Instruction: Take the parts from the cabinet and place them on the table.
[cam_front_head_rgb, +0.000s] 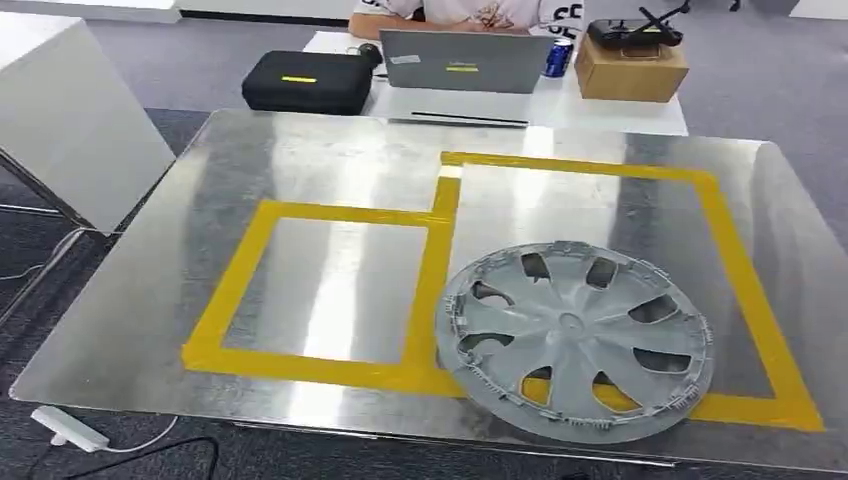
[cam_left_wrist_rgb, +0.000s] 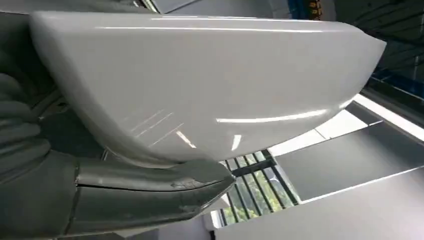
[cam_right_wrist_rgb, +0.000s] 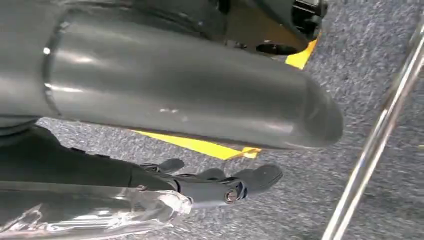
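Note:
A grey wheel cover (cam_front_head_rgb: 575, 340) lies flat on the metal table (cam_front_head_rgb: 150, 300), inside the right yellow-taped rectangle (cam_front_head_rgb: 735, 260), its near rim over the tape. In the left wrist view my left hand (cam_left_wrist_rgb: 100, 200) grips a glossy white curved shell part (cam_left_wrist_rgb: 200, 85), with the thumb pressed along its lower edge. My right hand (cam_right_wrist_rgb: 175, 95) hangs over grey carpet, thumb and dark fingers (cam_right_wrist_rgb: 225, 182) stretched out with nothing between them.
A smaller yellow-taped rectangle (cam_front_head_rgb: 240, 280) marks the table's left half. Behind the table are a laptop (cam_front_head_rgb: 465, 60), a black case (cam_front_head_rgb: 305, 82), a cardboard box (cam_front_head_rgb: 630, 68), a can (cam_front_head_rgb: 558, 57) and a seated person (cam_front_head_rgb: 450, 12). A white cabinet (cam_front_head_rgb: 70, 120) stands left. A metal leg (cam_right_wrist_rgb: 375, 135) runs beside my right hand.

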